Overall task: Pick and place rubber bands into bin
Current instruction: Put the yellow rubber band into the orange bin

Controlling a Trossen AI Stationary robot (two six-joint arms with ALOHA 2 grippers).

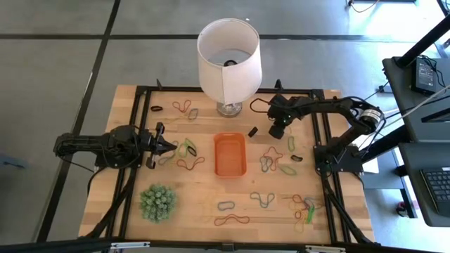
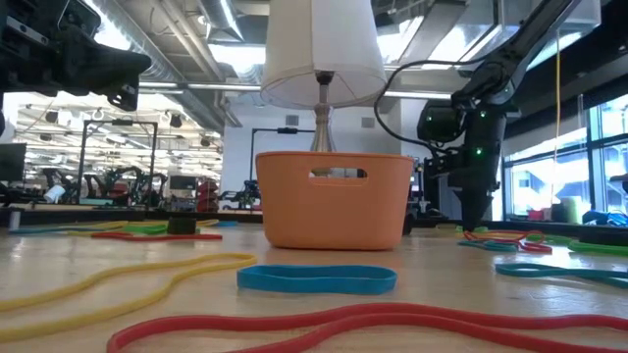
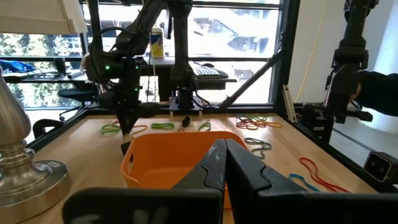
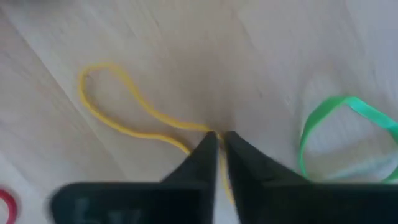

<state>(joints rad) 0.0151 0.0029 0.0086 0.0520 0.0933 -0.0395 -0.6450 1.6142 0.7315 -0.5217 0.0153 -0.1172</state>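
Right gripper (image 4: 217, 135) is down at the counter (image 1: 204, 204), jaws nearly pressed together with a yellow rubber band (image 4: 118, 109) pinched at their tips. The band's loop trails away from the tips across the bare wood, and a green rubber band (image 4: 336, 124) lies just beside the jaws on the other side, not touching them. A sliver of red band (image 4: 5, 202) shows at the edge of that wrist view.

From above, the right gripper (image 1: 276, 131) sits near the back of the counter, with the orange bin (image 1: 229, 154) a short way off toward the counter's middle. A small black piece (image 1: 252, 131) lies between the jaws and the bin. More rubber bands (image 1: 271, 160) are scattered on the near side of this gripper, in green, red-brown and grey.

Over to the left gripper (image 1: 169, 145): jaws pressed together, nothing between them, held above the counter and pointing at the bin. A tangle of green and yellow bands (image 1: 186, 148) lies just ahead of its tips, between them and the bin.

Farther out, a white lampshade (image 1: 228, 53) on its metal lamp base (image 3: 25, 168) stands behind the bin, and a spiky green ball plant (image 1: 157, 202) sits at the front on the left arm's side. In the low view a blue band (image 2: 316, 278) lies in front of the bin.
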